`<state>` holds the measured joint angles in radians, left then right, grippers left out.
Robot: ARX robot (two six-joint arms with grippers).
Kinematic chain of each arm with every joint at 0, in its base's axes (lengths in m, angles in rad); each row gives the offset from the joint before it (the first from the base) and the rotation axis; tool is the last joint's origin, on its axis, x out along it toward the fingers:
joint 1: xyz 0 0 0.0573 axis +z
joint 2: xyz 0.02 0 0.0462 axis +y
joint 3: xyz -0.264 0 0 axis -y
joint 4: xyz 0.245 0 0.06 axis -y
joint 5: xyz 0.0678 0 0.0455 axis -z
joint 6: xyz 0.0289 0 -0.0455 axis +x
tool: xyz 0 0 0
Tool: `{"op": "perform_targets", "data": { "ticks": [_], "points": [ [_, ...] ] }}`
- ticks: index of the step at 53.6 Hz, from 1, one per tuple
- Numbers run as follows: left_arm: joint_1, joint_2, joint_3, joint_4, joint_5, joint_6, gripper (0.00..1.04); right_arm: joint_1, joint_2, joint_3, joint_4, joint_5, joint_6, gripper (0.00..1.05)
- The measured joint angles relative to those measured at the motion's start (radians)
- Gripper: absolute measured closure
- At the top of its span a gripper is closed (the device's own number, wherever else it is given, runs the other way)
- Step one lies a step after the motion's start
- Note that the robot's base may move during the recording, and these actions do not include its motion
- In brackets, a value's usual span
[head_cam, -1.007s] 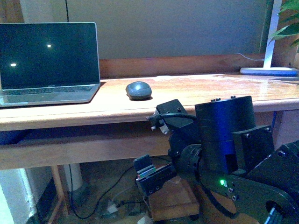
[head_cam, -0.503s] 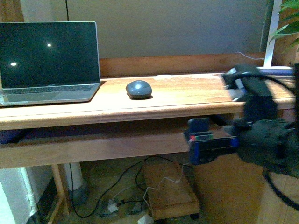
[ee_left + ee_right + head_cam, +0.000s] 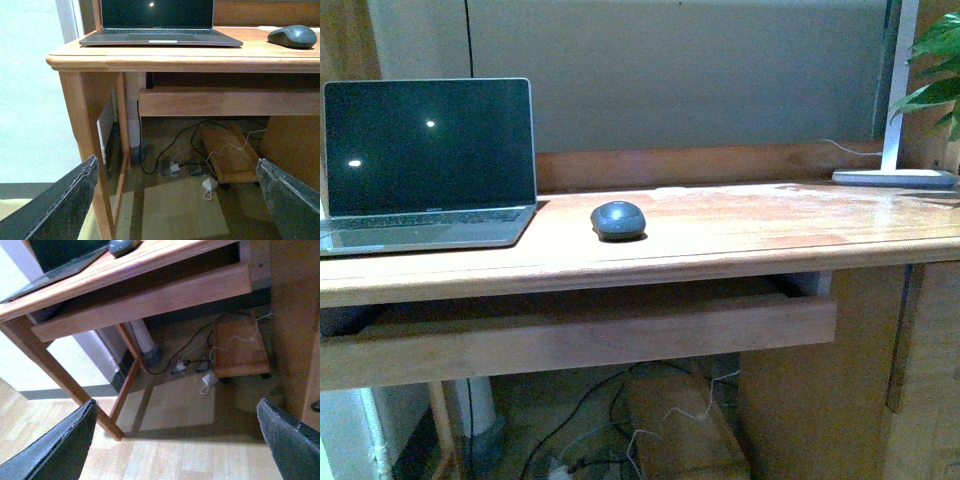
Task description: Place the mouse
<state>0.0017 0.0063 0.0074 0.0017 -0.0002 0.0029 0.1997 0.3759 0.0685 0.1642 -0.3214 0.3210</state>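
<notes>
At the far left of the desk [image 3: 740, 235] an open laptop [image 3: 428, 165] is seen, its screen dark. Just right of it, apart from its edge and near the middle of the desktop, the mouse [image 3: 618, 220] lies flat, with nothing holding it; its long axis appears to run left to right in the front view. Further right, a white lamp base [image 3: 893, 177] is set at the far corner.

No arm is shown in the front view. The left gripper [image 3: 175, 200] is held low, in front of the desk's left end, its fingers [image 3: 65, 205] spread wide and empty; the mouse is seen up and to the right of it. The right gripper [image 3: 175, 440] is likewise wide open and empty, below desk level, with the mouse above and far from it. Which arm is nearer cannot be told with confidence.
</notes>
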Motion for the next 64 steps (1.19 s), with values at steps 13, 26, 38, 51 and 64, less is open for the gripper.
{"op": "perform_targets", "data": {
  "ticks": [13,26,38,51,64],
  "points": [
    [0.0,0.0,0.0,0.0,0.001,0.0,0.08,0.095,-0.312,-0.053,-0.113,0.509,-0.185,0.29],
    [0.0,-0.001,0.0,0.0,0.0,0.0,0.08,-0.033,-0.356,-0.053,-0.148,0.477,-0.3,0.76],
    [0.0,0.0,0.0,0.0,0.0,0.0,0.08,-0.193,-0.37,-0.053,-0.164,0.323,-0.315,1.02],
    [0.0,0.0,0.0,0.0,0.0,0.0,0.08,-0.196,-0.37,-0.053,-0.164,0.323,-0.317,0.93],
    [0.0,-0.001,0.0,0.0,0.0,0.0,0.08,-0.196,-0.37,-0.053,-0.164,0.323,-0.317,0.53]
  ]
}}
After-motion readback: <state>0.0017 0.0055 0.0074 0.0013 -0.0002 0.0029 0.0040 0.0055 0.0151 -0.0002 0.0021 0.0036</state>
